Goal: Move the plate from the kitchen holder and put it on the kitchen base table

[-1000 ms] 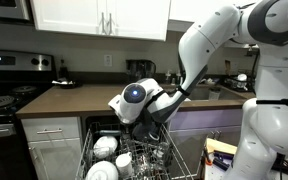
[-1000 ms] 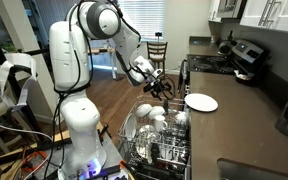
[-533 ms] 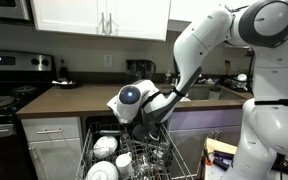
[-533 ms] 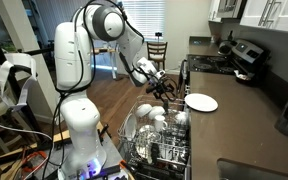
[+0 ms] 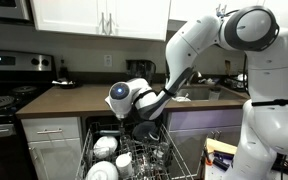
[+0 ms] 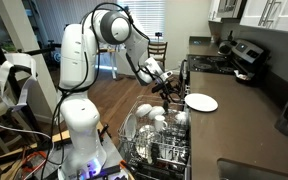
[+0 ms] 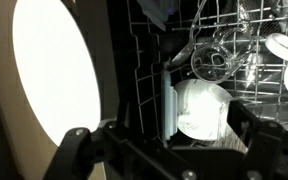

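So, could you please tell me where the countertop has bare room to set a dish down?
Bare countertop lies on the camera side of the white plate, and beyond the plate toward the stove. The dish rack is crowded.

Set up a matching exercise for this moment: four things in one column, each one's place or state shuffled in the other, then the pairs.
1. black robot gripper
2. black stove
3. round white plate
4. pale grey wire dish rack

A. lying flat on the long brown countertop
B. open and empty, in the air
C. pulled out below the counter, full of dishes
D. beside the countertop's end

Pairs: 1-B; 2-D; 3-A; 4-C
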{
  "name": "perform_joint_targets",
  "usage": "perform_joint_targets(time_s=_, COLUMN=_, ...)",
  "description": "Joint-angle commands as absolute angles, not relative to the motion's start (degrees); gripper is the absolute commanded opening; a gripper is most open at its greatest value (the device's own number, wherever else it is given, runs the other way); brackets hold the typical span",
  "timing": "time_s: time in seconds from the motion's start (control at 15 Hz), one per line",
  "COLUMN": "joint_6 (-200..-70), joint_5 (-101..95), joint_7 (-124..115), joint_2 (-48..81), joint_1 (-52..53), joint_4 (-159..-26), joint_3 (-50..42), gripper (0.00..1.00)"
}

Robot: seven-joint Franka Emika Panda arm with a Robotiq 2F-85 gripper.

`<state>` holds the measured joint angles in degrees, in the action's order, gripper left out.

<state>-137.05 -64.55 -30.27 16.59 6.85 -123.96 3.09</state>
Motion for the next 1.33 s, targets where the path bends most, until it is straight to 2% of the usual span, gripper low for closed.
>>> perform_joint_targets(time_s=0.0, joint_6=-135.45, joint_5=-59.83, joint_7=-26.50, joint_2=19.11, joint_1=6.40, joint_4=-120.75, joint_3=3.09, gripper=1.00)
perform_joint_targets(time_s=1.27, joint_6=-131.70, joint_5=-61.35, joint_7=-29.32, joint_2=22.93, joint_1=7.27, joint_4=-115.37, joint_3=0.45, gripper=1.00)
